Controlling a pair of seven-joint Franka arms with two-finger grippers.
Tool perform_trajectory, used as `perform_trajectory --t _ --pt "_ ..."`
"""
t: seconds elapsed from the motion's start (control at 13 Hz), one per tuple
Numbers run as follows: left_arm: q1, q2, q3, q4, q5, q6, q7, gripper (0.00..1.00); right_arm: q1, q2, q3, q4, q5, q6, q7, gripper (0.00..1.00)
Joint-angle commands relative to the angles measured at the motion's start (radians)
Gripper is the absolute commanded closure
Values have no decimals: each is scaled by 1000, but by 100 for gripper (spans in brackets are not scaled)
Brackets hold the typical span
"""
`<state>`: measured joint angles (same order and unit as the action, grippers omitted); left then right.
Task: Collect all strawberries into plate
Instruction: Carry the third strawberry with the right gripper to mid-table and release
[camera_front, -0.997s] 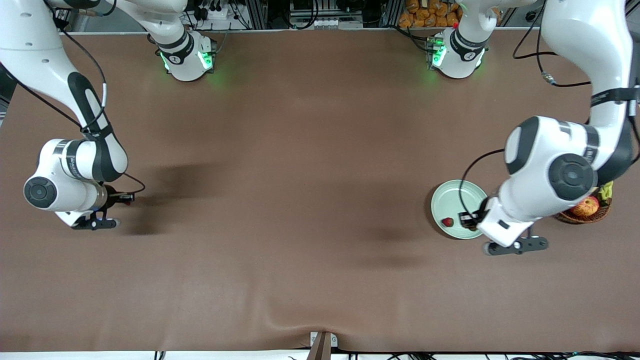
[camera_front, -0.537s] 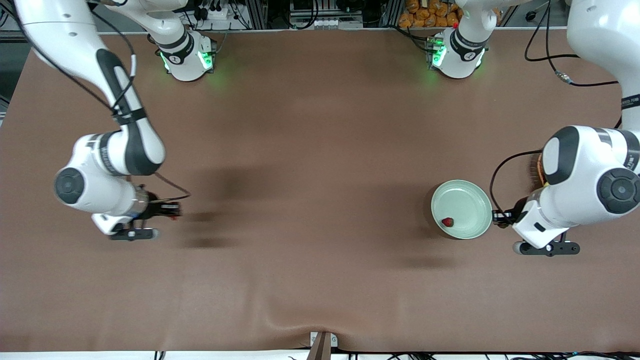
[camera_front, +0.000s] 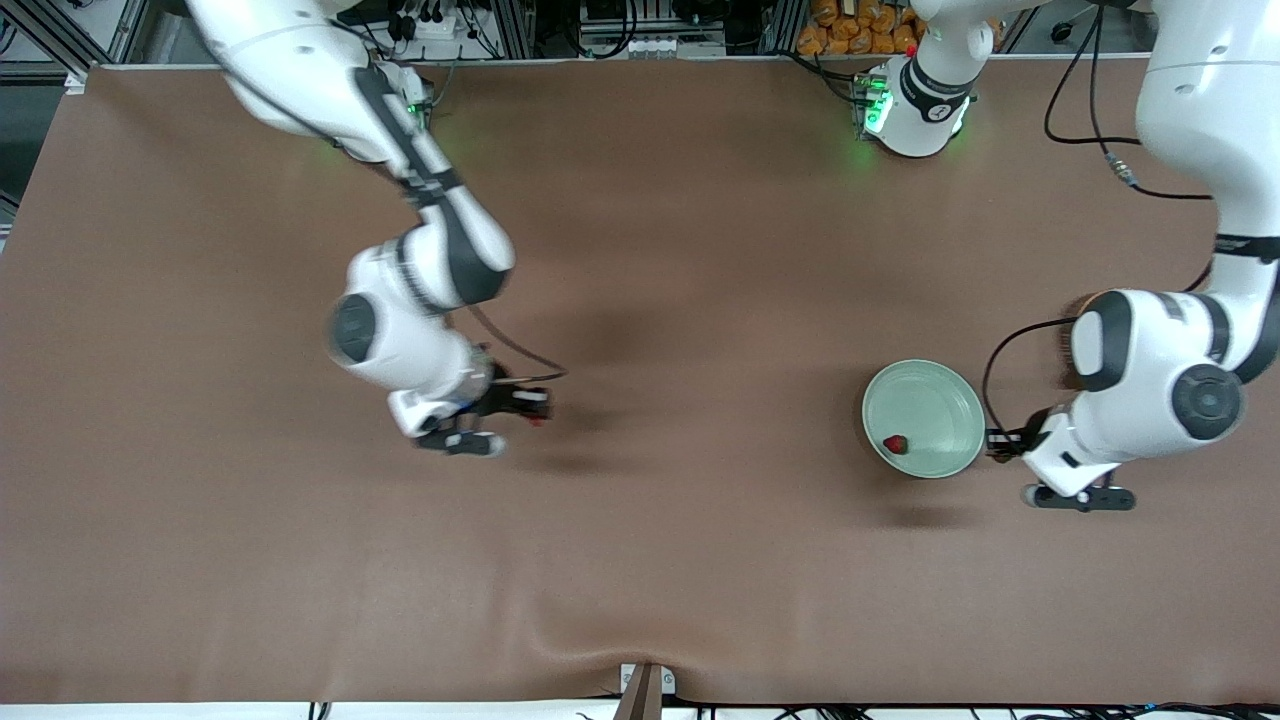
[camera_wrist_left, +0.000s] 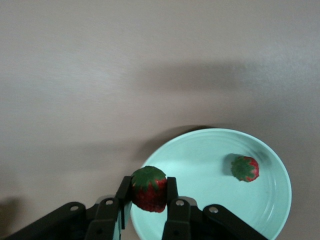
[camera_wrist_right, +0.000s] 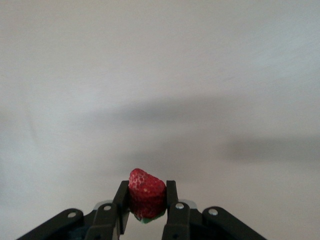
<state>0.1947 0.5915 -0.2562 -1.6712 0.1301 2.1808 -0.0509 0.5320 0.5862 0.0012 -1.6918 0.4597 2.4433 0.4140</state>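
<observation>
- We note the left gripper (camera_wrist_left: 149, 200) clenched on a strawberry (camera_wrist_left: 148, 188) at the plate's (camera_front: 940, 395) rim; the front view hides this berry.
- Right gripper (camera_wrist_right: 147, 200) grasps a second berry (camera_wrist_right: 146, 190) over the brown table (camera_front: 680, 560).
- Third berry (camera_front: 895, 444) lies in the plate.

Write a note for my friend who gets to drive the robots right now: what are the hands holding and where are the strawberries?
Left gripper: shut on a strawberry, at the rim of the plate toward the left arm's end of the table.
Right gripper: shut on another strawberry, in the air over bare table near the middle, not yet near the plate.
Done: one strawberry already lies in the plate.
Left: drop the left gripper's berry into the plate, then bring the right gripper's berry over and drop it in too.
</observation>
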Motion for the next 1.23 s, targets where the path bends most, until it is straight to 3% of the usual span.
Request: perform_trajectory --t 0.0,0.23,0.31,0.38,0.46,0.54,0.77,0.92,1.0,1.07,1.15 --pt "-23 -4 -1 -47 -15 31 -44 100 109 111 -26 113 25 49 147 89" --pt "-61 2 -1 -97 -15 59 -142 100 173 174 -26 182 27 72 161 89" --pt "-64 4 -1 -119 -10 83 -162 94 187 191 -26 201 28 92 161 88" --pt "-63 5 -1 -140 -7 115 -165 71 198 207 -26 213 30 114 172 88" --pt "-64 4 0 -147 -7 125 -170 20 207 224 -26 225 37 140 202 88" --pt "-67 -7 -1 -150 -6 123 -178 0 223 242 -26 244 37 163 222 87" --pt "-86 -61 -40 -162 -6 102 -309 0 253 280 -26 264 39 198 249 84" --pt "-106 -76 -78 -151 -6 76 -398 0 270 293 -26 262 39 223 249 69" --pt "-113 -78 -99 -147 -6 76 -438 0 272 294 -26 262 39 224 247 46" --pt "-130 -78 -118 -144 -6 76 -486 0 272 293 -26 262 34 223 244 11" --pt "-153 -75 -130 -133 -6 76 -530 0 261 279 -27 262 24 223 235 0"
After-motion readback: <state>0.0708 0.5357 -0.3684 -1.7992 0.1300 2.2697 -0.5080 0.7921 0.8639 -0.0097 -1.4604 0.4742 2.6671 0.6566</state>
